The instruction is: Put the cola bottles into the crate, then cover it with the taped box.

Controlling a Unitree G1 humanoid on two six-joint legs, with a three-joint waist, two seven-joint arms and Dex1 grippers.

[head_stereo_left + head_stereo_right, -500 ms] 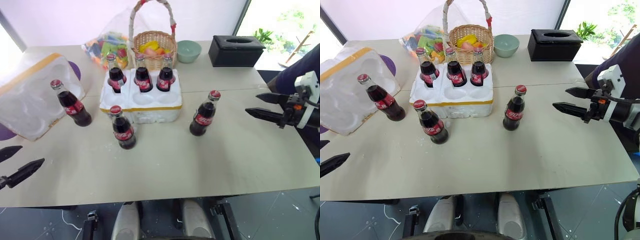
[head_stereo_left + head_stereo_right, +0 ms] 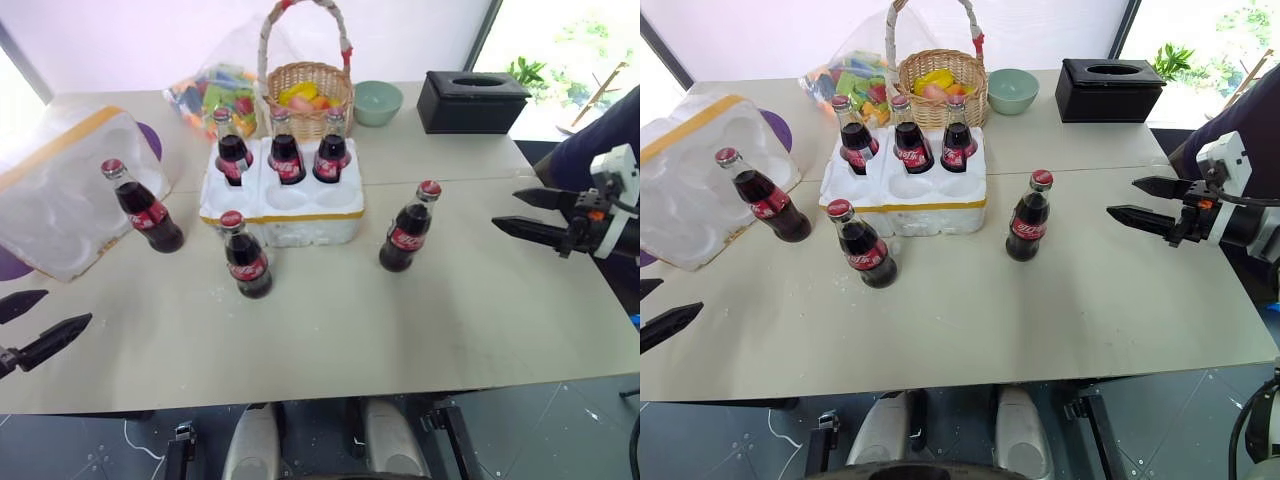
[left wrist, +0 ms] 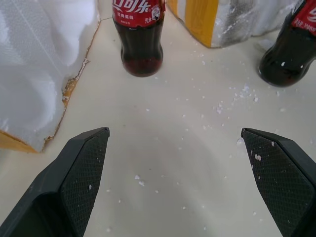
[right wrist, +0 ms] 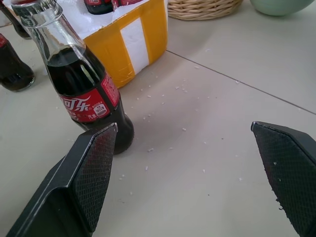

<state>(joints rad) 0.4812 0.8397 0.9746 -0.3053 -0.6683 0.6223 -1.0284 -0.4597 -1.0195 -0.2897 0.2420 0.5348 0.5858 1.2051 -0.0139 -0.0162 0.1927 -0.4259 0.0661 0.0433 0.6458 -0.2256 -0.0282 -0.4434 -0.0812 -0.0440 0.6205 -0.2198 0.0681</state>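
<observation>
Styrofoam crate (image 2: 282,211) is filled along its back row by three cola bottles (image 2: 287,158) — both grippers, left (image 2: 32,328) and right (image 2: 528,212), are held wide open, empty.

Wicker basket (image 2: 308,92) of fruit, green bowl (image 2: 378,102), black tissue box (image 2: 472,100), bag of colourful toys (image 2: 210,92) along the table's (image 2: 420,320) far edge

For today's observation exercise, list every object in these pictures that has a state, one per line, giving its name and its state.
Crate: upright, far row of wells filled, near row empty.
Three cola bottles in crate: upright, capped.
Three cola bottles on table: upright, capped, outside crate.
Taped box: tipped, hollow side facing the bottles, not on crate.
Left end effector: open, empty.
Right end effector: open, empty.
Wicker basket: upright, filled.
Bowl: upright.
</observation>
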